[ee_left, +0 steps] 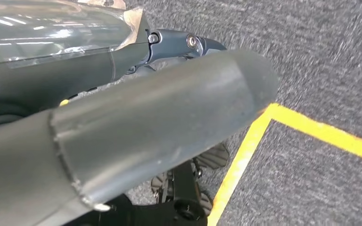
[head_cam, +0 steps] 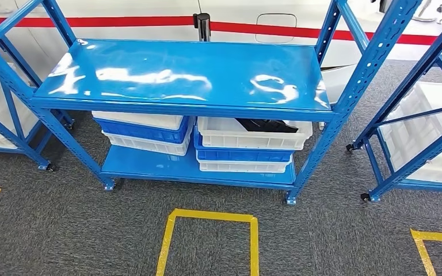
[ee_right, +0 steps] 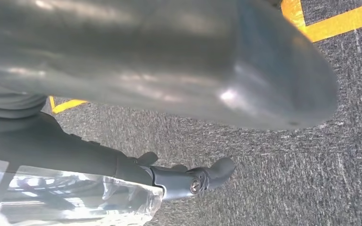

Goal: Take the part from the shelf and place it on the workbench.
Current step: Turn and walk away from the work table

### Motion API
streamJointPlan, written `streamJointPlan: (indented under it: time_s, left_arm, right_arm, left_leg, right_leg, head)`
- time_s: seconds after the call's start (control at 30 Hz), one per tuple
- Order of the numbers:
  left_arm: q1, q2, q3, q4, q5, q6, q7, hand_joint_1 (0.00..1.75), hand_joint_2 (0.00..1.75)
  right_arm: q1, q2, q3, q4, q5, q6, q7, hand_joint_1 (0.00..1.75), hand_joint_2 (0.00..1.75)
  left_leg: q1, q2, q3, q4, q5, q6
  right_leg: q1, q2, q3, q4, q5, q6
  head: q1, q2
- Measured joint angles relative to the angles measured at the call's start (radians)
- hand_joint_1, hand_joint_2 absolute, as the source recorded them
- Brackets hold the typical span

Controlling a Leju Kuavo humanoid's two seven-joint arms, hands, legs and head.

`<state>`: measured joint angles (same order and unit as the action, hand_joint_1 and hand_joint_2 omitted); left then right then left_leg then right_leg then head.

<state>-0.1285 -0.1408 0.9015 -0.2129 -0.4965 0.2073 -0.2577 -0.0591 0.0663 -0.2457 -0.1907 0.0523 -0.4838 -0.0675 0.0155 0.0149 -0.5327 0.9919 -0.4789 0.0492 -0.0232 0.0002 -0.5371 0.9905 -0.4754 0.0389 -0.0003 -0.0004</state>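
A: Largest item?
B: Blue steel shelf rack [head_cam: 178, 75], glossy top deck bare, standing on grey carpet [head_cam: 322, 241] marked with yellow tape outlines [head_cam: 207, 217]. More blue racks flank it on either side.

A: Next down?
B: Lower deck, two stacks of plastic crates, white and blue alternating. Left stack [head_cam: 143, 133]; right stack [head_cam: 246, 150]. The top white crate [head_cam: 253, 135] of the right stack is open.

A: And the part?
B: A black part [head_cam: 266, 125] lies inside that top white crate, under the top deck, mostly hidden; its shape cannot be told.

A: The hands?
B: Left robot hand [ee_left: 169, 47], seen from its wrist camera over the carpet: thick grey thumb across the frame, a dark finger extended, nothing in it; how wide it stands I cannot tell. Right robot hand [ee_right: 188, 181]: the same, a dark finger stretched out, nothing held, spread unclear.

A: Step in hand?
B: By my reading, the approach; no reach begun. The next move calls for a low reach beneath the top deck into the right-hand crate, with little headroom.
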Motion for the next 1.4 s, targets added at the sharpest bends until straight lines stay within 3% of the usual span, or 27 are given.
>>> streamJointPlan:
  time_s: [0.13,0.27,0.33,1.0,1.13,1.23,1.37,1.4]
  left_arm:
    - [-0.002,0.000,0.000,0.000,-0.008,0.000,0.002,0.00,0.00]
    - [-0.004,-0.001,-0.001,0.000,-0.014,0.000,0.006,0.00,0.00]
    - [-0.004,-0.001,-0.001,0.000,-0.015,0.000,0.006,0.00,0.00]
    - [-0.012,-0.002,-0.008,0.000,-0.029,0.001,0.016,0.00,0.00]
    - [-0.014,-0.002,-0.015,0.000,-0.029,0.002,0.018,0.00,1.75]
    - [-0.014,-0.002,-0.015,0.000,-0.028,0.006,0.016,0.00,1.75]
    - [-0.014,-0.002,-0.015,0.000,-0.023,-0.004,-0.009,0.00,1.75]
    - [-0.013,-0.001,-0.016,0.000,-0.021,-0.004,-0.014,0.00,1.75]
  right_arm:
    - [0.000,0.000,0.000,0.000,0.000,-0.001,0.004,0.00,0.00]
    - [0.000,0.000,-0.002,0.000,-0.001,-0.002,0.011,0.00,0.00]
    - [0.000,0.000,-0.004,0.000,-0.001,-0.002,0.012,0.00,0.00]
    - [0.000,0.001,-0.007,0.000,-0.010,-0.005,0.015,0.00,0.00]
    - [0.001,0.002,-0.007,0.000,-0.009,-0.005,0.014,0.00,0.00]
    - [0.002,0.005,-0.007,0.000,-0.006,-0.004,0.013,0.00,0.00]
    - [0.002,0.007,-0.007,0.000,0.004,-0.003,0.006,0.00,1.75]
    - [0.002,0.007,-0.007,0.000,0.007,-0.003,0.000,0.00,1.75]
  left_leg:
    - [0.004,0.000,0.002,-0.005,0.004,-0.010]
    - [0.007,0.000,0.002,-0.008,0.005,-0.036]
    - [0.007,0.000,0.002,-0.008,0.005,-0.041]
    - [-0.002,0.000,0.002,-0.006,0.005,-0.042]
    - [-0.002,0.000,0.002,-0.007,0.005,-0.042]
    - [-0.002,0.000,0.002,-0.007,0.005,-0.042]
    - [-0.002,0.000,0.002,-0.007,0.005,-0.042]
    - [-0.002,0.000,0.002,-0.007,0.005,-0.042]
  right_leg:
    - [0.006,0.000,0.000,0.000,0.000,-0.003]
    - [0.011,0.000,-0.002,0.001,0.000,-0.014]
    - [0.012,0.000,-0.002,0.002,0.000,-0.015]
    - [0.004,0.000,-0.002,0.001,0.000,-0.015]
    - [0.004,0.000,-0.002,0.002,0.000,-0.015]
    - [0.004,0.000,-0.002,0.002,0.000,-0.015]
    - [0.004,0.000,-0.002,0.002,0.000,-0.015]
    - [0.004,0.000,-0.002,0.002,0.000,-0.015]
  head:
    - [0.000,0.000]
    - [0.000,0.000]
    - [0.000,0.000]
    - [0.000,0.000]
    - [0.000,0.000]
    - [0.000,0.000]
    - [0.000,0.000]
    - [0.000,0.000]
